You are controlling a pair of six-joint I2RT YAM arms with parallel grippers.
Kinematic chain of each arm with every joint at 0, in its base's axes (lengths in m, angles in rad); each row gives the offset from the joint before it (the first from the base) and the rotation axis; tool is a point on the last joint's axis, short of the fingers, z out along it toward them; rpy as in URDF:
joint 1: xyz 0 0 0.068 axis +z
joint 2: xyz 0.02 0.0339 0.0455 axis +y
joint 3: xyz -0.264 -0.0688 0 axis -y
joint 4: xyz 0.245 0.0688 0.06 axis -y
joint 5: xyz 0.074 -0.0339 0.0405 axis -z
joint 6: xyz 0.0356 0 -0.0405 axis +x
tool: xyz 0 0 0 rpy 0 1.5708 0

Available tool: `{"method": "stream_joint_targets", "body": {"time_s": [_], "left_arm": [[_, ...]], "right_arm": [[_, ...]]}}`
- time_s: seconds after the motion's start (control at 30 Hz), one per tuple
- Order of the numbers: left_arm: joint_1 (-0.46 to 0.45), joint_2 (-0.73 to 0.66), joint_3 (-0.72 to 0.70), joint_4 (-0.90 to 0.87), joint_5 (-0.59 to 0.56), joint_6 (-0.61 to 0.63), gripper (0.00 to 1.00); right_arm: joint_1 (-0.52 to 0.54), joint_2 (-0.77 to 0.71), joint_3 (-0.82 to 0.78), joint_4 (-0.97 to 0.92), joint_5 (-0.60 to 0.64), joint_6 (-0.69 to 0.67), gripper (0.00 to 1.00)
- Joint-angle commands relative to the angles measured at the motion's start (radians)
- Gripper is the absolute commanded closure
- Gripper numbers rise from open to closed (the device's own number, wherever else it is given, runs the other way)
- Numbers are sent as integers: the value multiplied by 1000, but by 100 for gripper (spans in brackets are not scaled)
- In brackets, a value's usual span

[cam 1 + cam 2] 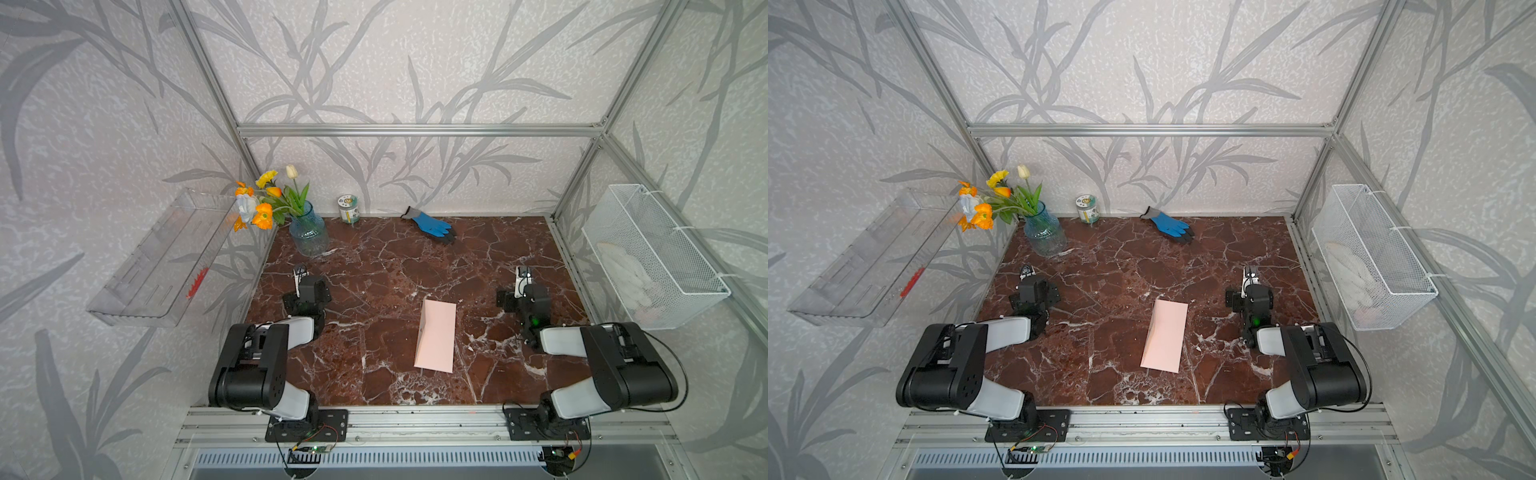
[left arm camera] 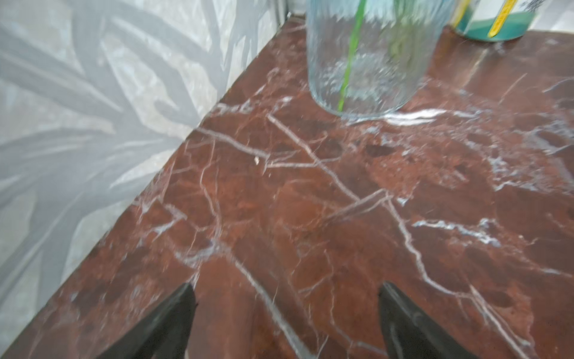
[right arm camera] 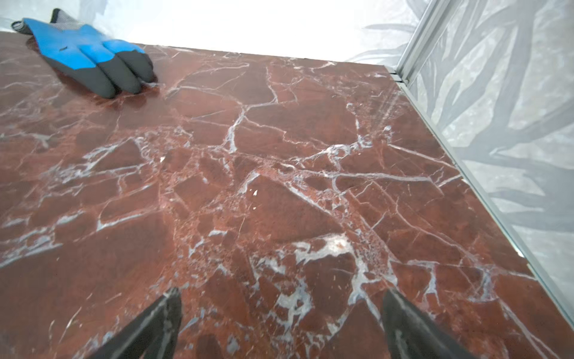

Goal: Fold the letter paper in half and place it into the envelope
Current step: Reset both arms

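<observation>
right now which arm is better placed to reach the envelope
Probably the right gripper: it sits nearer the envelope than the left gripper, which is by the vase. Both are open and empty.

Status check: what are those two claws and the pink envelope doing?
Both end effectors, left and right, open, empty. Envelope flat mid-table, untouched. Nothing in the way.

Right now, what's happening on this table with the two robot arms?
Nothing is being handled. The pink envelope lies flat mid-table on the marble table, between the arms. The left gripper and the right gripper are both open and empty, still moving, apart from it. No letter paper shows outside the envelope, so it may be inside already. A vase, a jar and a blue glove sit along the back.
</observation>
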Motion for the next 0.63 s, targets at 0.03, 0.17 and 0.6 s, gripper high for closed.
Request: {"method": "stream_joint_targets", "body": {"time_s": [0.03, 0.17, 0.6], "left_arm": [[-21, 56, -166, 518, 129, 126, 0], [0, 42, -45, 264, 100, 86, 0], [17, 22, -29, 197, 183, 84, 0]], "right_arm": [[13, 13, 92, -8, -12, -23, 1], [14, 14, 92, -1, -53, -39, 1], [14, 19, 102, -16, -67, -43, 1]]}}
